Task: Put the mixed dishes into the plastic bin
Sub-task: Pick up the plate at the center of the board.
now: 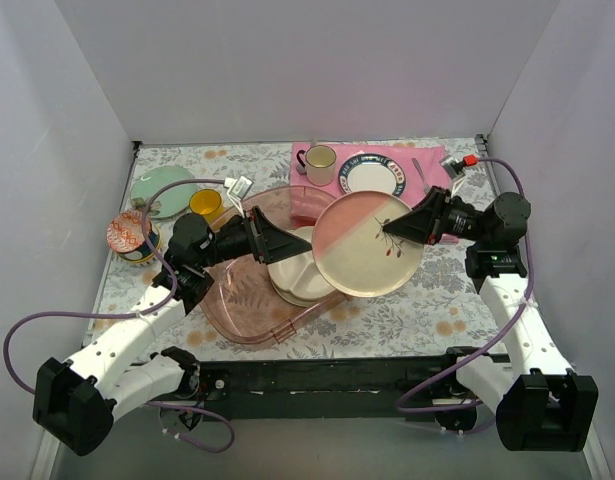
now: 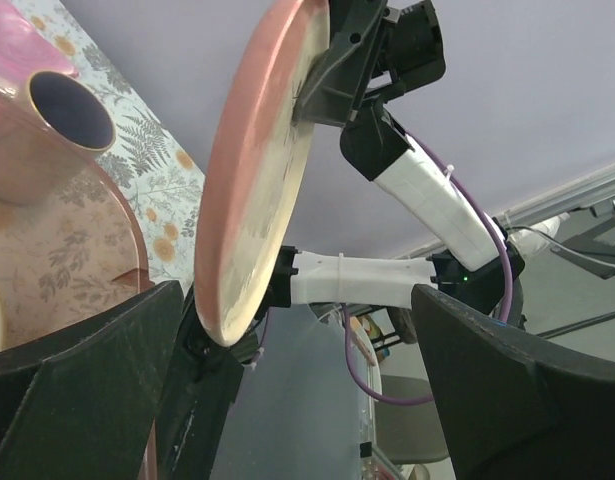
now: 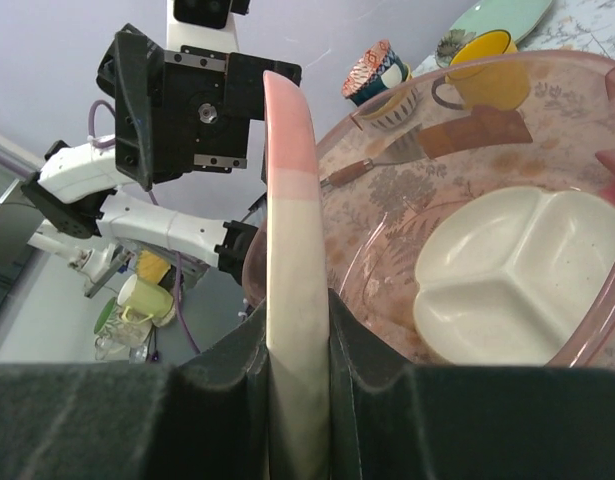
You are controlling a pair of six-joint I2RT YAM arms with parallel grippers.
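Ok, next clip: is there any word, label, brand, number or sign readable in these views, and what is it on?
No text can be read in any view.
On the cream plate: a painted twig, no writing.
On the small bowl: a red-and-blue pattern only.
On the white cable tags: too small to tell whether anything is printed.

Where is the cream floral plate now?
Top view, right of centre: the right gripper holds the floral plate over the plastic bin's right edge, beside the three-section plate.
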